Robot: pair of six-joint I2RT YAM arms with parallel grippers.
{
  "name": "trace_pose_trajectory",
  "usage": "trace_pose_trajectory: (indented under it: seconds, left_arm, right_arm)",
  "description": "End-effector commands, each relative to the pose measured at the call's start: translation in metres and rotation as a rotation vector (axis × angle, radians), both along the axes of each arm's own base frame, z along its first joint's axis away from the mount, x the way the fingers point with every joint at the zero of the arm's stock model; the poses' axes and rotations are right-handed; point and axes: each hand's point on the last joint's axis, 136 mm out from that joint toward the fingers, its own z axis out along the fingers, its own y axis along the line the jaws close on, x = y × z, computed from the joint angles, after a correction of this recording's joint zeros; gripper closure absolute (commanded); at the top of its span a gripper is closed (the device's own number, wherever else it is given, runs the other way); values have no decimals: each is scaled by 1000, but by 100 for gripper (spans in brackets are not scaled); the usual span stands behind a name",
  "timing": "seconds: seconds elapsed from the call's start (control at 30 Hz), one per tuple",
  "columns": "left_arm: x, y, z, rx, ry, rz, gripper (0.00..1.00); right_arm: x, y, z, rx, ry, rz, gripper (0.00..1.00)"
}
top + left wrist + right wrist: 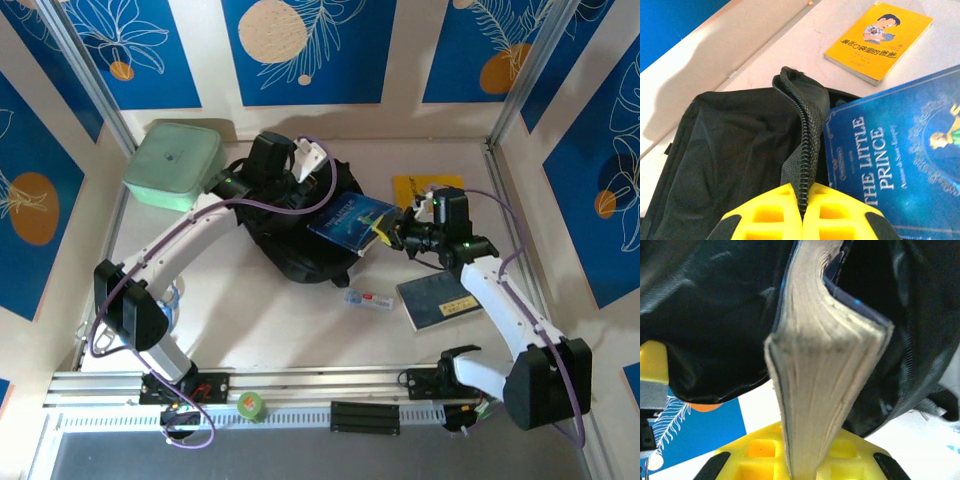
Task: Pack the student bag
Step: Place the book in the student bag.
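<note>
**Bag mouth held up, blue book held at the opening**

The student bag (pixel 296 235), a large black soft fabric backpack, is seen lying on the pale tabletop (pixel 300 330) towards the far middle. It is placed between a mint-green square lidded box (pixel 173 165) on its left and a thin yellow paperback book (pixel 425 188) on its right.

In the left wrist view, the zipped rim of the bag (pixel 725 150) is clenched between the yellow fingers of the left pincer (pixel 802 210). The zipper tape is drawn up into a raised ridge. Just beside that ridge, a blue hardcover book (pixel 895 165) titled "The Little Prince" is seen. The yellow paperback (pixel 877 40) is seen beyond it, lying flat.

The blue book (pixel 350 222) is grasped at its near edge by the right pincer (pixel 388 234). In the right wrist view, the page edges (pixel 825 390) are clamped between the yellow fingers (pixel 760 455). The book's far end is pushed against the black fabric (pixel 715 315), into the dark opening.

On the tabletop nearer the arms, a dark flat notebook (pixel 437 298) is seen beside the right arm. A small pale tube-like item (pixel 368 298) lies just left of it; what it is cannot be told. A green roll (pixel 249 406) is seated on the rail at the near edge.
</note>
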Motion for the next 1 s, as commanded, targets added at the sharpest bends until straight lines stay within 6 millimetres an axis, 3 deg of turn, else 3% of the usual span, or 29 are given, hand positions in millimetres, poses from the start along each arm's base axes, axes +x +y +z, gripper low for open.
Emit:
trace_pose_trajectory:
  seconds: [0.0,0.27,0.7,0.87,0.97]
  left_arm:
    - [2,-10,35,-109,-75,-28,100]
    - [0,-11,35,-123,-62,-32,100]
    - [-2,-13,39,-152,-59,-34,100]
    - [-3,-12,33,-143,-44,-28,100]
    - [-3,-11,34,-146,-44,-26,100]
  right_arm:
    - [19,16,35,66,-103,6,99]
    - [45,54,60,165,-220,69,99]
    - [89,94,-21,99,-189,59,99]
    - [104,110,-29,111,-208,23,99]
    - [113,120,-18,155,-293,13,98]
